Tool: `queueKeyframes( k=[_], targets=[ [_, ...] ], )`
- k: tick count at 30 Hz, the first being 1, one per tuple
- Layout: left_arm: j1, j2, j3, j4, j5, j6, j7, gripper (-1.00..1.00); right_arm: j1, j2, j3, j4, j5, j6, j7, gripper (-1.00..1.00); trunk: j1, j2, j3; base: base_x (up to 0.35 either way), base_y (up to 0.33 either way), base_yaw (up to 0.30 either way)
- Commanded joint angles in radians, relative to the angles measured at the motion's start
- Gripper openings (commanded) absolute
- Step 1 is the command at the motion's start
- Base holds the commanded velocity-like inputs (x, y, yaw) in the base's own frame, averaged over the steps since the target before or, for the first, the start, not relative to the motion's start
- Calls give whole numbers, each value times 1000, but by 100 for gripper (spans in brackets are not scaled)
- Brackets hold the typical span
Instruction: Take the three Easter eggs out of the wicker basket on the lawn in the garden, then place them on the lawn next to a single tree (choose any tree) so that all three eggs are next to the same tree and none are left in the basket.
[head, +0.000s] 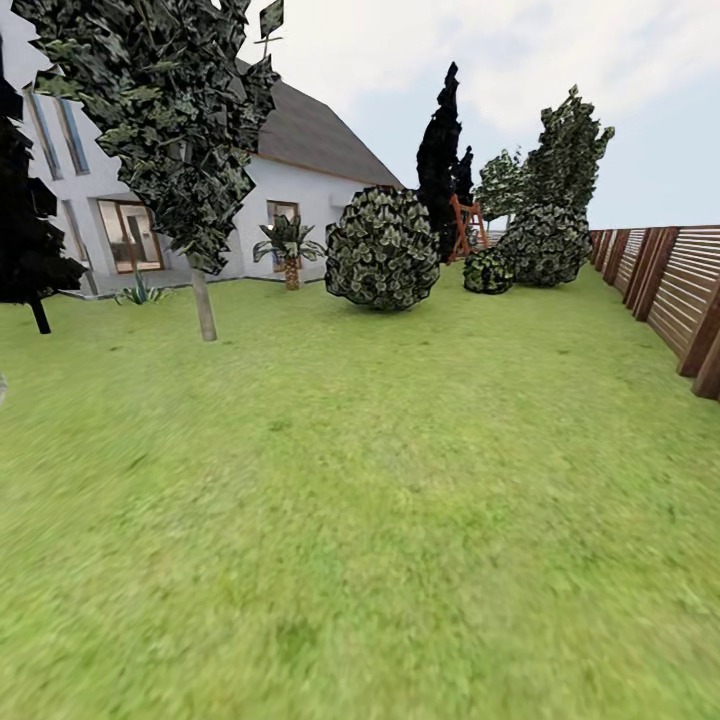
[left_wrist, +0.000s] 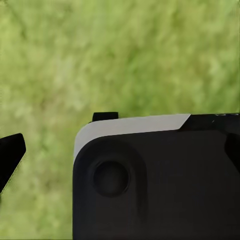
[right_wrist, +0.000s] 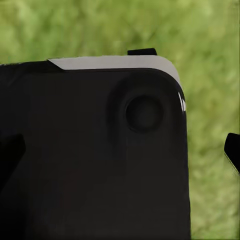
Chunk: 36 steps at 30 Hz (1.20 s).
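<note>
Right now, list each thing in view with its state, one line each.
tree: upright on the lawn, pale slim trunk.
lawn: nothing lying on the stretch ahead.
fence: standing along the right edge.
round bush: on the grass beyond the tree.
left fingers: over grass, opening unclear.
right fingers: over grass, opening unclear.

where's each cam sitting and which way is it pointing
Head view: on the robot's head, facing forward across the lawn toward the tree, house and fence.
Left wrist view: near the left gripper, facing down at grass, over the robot's black base.
Right wrist view: near the right gripper, facing down likewise, black base below.
Both wrist views share grass and base.
</note>
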Motion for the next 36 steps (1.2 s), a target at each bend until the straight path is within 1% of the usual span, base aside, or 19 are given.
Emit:
queueKeyframes(
  k=[1,36],
  targets=[
    [-1,0,0,1,-1,-3,0,100,0,0,-8,0,-1,-3,1,100,1,0,-1,320,0,20],
    [-1,0,0,1,-2,-4,0,100,0,0,-8,0,-1,-3,1,100,1,0,-1,320,0,17]
  ],
)
